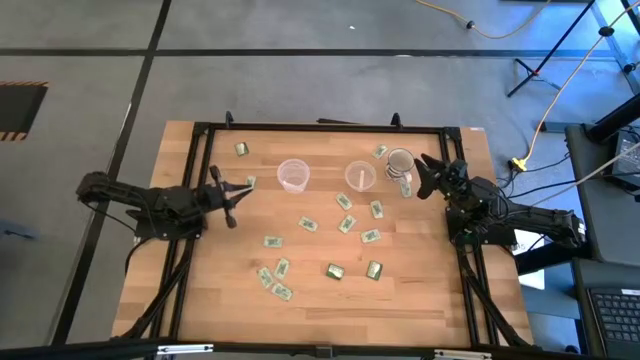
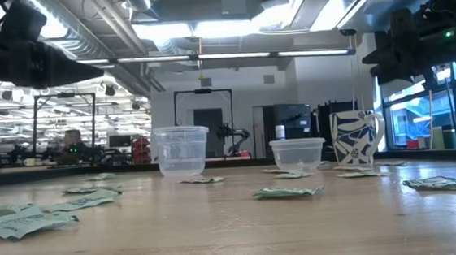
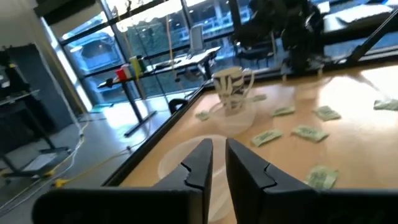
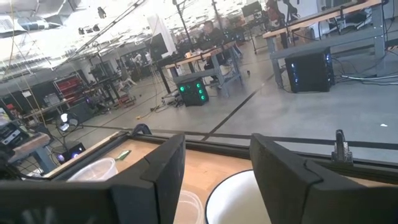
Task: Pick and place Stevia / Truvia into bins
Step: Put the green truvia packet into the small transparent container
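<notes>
Print on sachets (image 1: 308, 225) too small to read from above. Left pincer (image 1: 240, 188) tips in high view too small to show a gap. Right pincer (image 1: 425, 172) overlaps mug (image 1: 400, 163), contact unclear. Mug cut off by frame edge in right wrist view, only white rim (image 4: 233, 196) showing. Cup (image 3: 186, 158) partly hidden behind own fingers (image 3: 196, 168) in left wrist view, blurred. Both arms cropped at top of low view. Near sachets (image 2: 19, 221) blurred there.

sachets (image 1: 308, 225): green-white, flat, scattered | cups (image 1: 293, 175): clear, upright, mid-table
</notes>
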Available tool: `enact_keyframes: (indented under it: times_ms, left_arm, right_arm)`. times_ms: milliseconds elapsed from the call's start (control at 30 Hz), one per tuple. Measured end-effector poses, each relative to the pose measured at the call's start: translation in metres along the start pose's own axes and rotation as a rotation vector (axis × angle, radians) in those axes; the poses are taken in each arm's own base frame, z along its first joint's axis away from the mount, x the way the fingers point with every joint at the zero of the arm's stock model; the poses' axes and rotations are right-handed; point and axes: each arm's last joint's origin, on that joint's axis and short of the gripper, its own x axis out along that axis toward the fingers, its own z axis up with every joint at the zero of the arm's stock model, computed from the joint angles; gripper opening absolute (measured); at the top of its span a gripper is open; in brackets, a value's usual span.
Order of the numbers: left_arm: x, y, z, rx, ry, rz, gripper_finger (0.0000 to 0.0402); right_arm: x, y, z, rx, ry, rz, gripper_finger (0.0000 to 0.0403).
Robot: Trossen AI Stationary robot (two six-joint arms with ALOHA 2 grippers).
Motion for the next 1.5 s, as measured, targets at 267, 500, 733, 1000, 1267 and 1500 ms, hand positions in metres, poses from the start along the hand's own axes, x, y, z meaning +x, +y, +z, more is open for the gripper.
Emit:
enact_keyframes:
  times_ms: [267,500,733,1000,1267,1500]
  left_arm:
    - [0.0013,-0.0006,-0.002,0.016,0.029,0.026,0.0063]
    - [0.0013,-0.0006,-0.002,0.054,0.029,0.025,0.006]
    - [0.0013,-0.0006,-0.002,0.076,0.03,0.024,0.0059]
    - [0.0013,-0.0006,-0.002,-0.037,0.028,0.025,0.0059]
    - [0.0012,-0.0041,-0.0007,-0.22,0.006,-0.097,0.0059]
    - [0.001,-0.0053,0.0016,-0.247,-0.019,-0.157,0.0059]
  right_arm:
    - [0.0,-0.0002,-0.0006,-0.007,0.006,-0.002,0.0184]
    - [0.0,0.0003,-0.001,0.056,0.014,0.015,0.0184]
    - [0.0,0.0005,-0.001,0.117,0.017,0.024,0.0184]
    - [0.0,0.0,-0.0028,0.069,0.033,0.02,0.0184]
    - [-0.0001,0.0023,-0.004,0.022,0.066,0.1,0.0184]
    - [-0.0007,0.0068,-0.0021,-0.114,0.064,0.234,0.0184]
